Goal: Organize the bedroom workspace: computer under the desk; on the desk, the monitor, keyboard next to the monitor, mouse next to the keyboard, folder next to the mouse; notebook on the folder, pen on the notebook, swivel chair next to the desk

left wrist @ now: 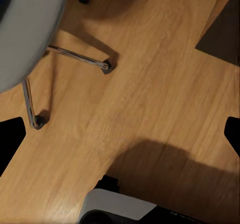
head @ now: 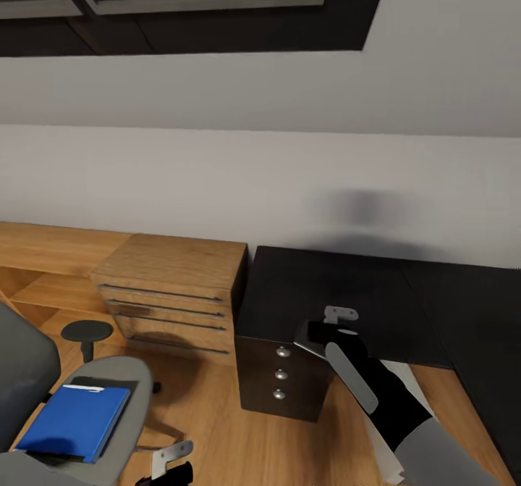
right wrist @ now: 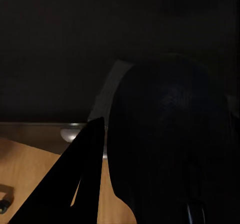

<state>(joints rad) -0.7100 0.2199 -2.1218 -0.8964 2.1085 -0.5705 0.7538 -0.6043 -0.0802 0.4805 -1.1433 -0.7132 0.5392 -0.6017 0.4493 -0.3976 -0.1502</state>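
Head view, right gripper [head: 340, 323]: hovers over the near edge of the black surface [head: 325, 290], above the dark drawers with 3 round silver knobs [head: 282, 374]; whether it is open or closed cannot be told, nor whether it holds anything.
Head view, left gripper [head: 172, 461]: low at the picture's bottom edge, just beside the chair seat; its state cannot be told.
Head view, folder [head: 72, 419]: blue, lying flat on the grey seat of the swivel chair [head: 119, 439], with a dark flat edge showing under it.
Head view, dresser [head: 174, 294]: light wood with long bar handles, standing just left of the desk.
Left wrist view, floor [left wrist: 150, 83]: light wood, with the chair's silver legs and castors [left wrist: 106, 66] beside the grey seat.
Right wrist view, dark shape [right wrist: 170, 144]: rounded and black, close to the camera, too dark to identify; 1 silver knob [right wrist: 72, 132] is beyond it.
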